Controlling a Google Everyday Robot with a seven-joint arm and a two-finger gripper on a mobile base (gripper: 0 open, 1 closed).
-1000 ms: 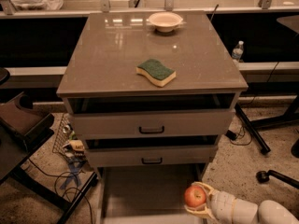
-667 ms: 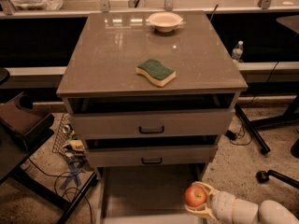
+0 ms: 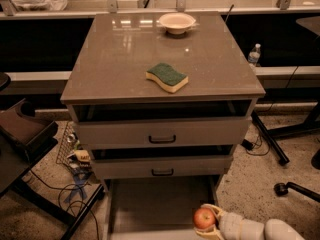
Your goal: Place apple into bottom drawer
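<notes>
Open bottom drawer (image 3: 155,204): flat grey tray, low sides, smooth floor, just left of and under the gripper. Two upper drawer fronts (image 3: 162,134) above the gripper, matte grey, thin black handles. Sponge (image 3: 167,77) well above, wavy, green scrub top on a yellow base, lying on the glossy countertop (image 3: 115,59). Round cream bowl (image 3: 176,22) further up. White gripper (image 3: 206,219) at the bottom edge, entering from the right, fingers (image 3: 212,209) clamped around the apple (image 3: 203,217): round, red-orange, shiny, over the tray's right front corner; contact with the floor unclear. Versus earlier: gripper and apple slightly lower and left; sponge and bowl unchanged.
</notes>
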